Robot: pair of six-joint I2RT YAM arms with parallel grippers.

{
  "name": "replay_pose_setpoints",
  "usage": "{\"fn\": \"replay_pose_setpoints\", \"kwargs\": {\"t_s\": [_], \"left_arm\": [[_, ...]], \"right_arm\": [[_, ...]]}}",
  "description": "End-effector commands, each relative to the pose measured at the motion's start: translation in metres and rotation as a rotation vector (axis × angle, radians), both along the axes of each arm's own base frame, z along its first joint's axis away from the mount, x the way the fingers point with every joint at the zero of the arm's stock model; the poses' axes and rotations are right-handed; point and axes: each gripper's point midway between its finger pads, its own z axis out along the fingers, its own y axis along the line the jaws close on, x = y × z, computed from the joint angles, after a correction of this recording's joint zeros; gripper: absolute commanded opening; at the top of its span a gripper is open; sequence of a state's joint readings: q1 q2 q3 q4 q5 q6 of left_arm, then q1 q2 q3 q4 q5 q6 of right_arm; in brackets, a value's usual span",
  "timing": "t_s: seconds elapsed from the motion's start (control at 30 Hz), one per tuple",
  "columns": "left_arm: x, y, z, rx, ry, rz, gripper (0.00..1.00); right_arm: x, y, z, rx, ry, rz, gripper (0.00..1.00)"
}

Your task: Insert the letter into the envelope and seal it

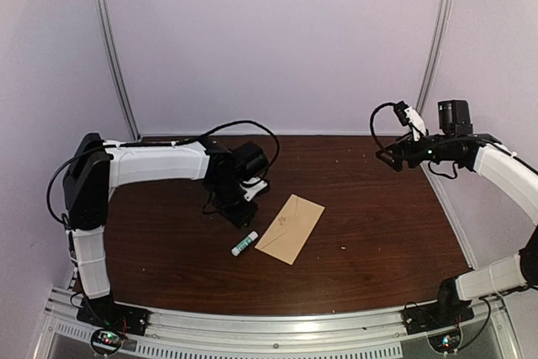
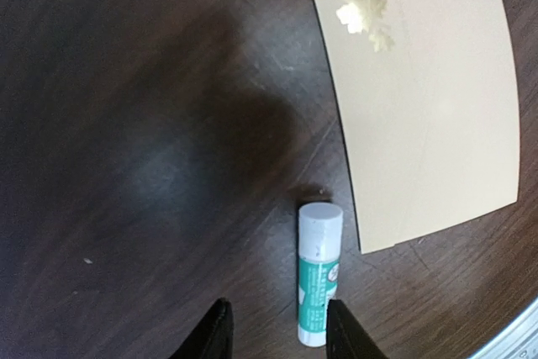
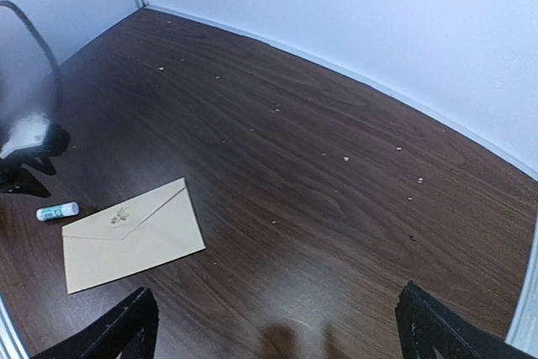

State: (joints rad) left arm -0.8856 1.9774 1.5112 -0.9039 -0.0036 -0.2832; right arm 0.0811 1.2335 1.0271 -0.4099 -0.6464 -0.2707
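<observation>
The envelope (image 1: 291, 228) lies flap-shut mid-frame in the top view, the letter unseen and presumably inside, so I judge sealing done; with my left gripper (image 2: 276, 319) spread, empty, above the glue stick (image 2: 319, 273) and my right gripper (image 3: 276, 300) wide apart at upper right, I'd next back both away.

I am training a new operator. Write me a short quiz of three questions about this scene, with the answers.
1. True or false: the envelope lies flat with its flap shut.
2. What lies beside the envelope? A: a pen. B: a glue stick. C: scissors.
3. Fill in the gap: the right gripper is ___ and holds nothing.
Key: 1 true; 2 B; 3 open.
</observation>
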Motion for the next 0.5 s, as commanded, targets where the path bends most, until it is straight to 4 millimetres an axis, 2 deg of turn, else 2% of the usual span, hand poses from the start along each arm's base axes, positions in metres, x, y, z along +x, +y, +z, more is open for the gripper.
{"fn": "replay_pose_setpoints", "kwargs": {"t_s": [0.0, 0.13, 0.2, 0.3, 0.33, 0.37, 0.4, 0.47], "left_arm": [[0.028, 0.017, 0.079, 0.059, -0.202, -0.047, 0.41], [0.069, 0.036, 0.144, 0.022, -0.383, 0.004, 0.48], [0.095, 0.05, 0.177, -0.035, -0.501, 0.065, 0.53], [0.122, 0.064, 0.227, -0.189, -0.657, 0.148, 0.63], [0.127, 0.071, 0.239, -0.22, -0.7, 0.175, 0.69], [0.131, 0.076, 0.253, -0.247, -0.759, 0.203, 0.88], [0.132, 0.08, 0.262, -0.271, -0.806, 0.23, 0.96], [0.135, 0.097, 0.266, -0.298, -0.908, 0.336, 0.98]], "right_arm": [[0.024, -0.036, 0.035, -0.063, -0.044, -0.221, 1.0], [0.034, -0.054, 0.069, -0.004, -0.116, -0.378, 1.0], [0.037, -0.061, 0.094, 0.051, -0.206, -0.439, 1.0], [0.034, -0.07, 0.133, 0.096, -0.327, -0.5, 1.0], [0.032, -0.073, 0.146, 0.104, -0.358, -0.514, 1.0], [0.03, -0.074, 0.155, 0.131, -0.372, -0.526, 1.0], [0.029, -0.074, 0.16, 0.141, -0.383, -0.529, 1.0], [0.031, -0.072, 0.156, 0.137, -0.364, -0.517, 1.0]]}}
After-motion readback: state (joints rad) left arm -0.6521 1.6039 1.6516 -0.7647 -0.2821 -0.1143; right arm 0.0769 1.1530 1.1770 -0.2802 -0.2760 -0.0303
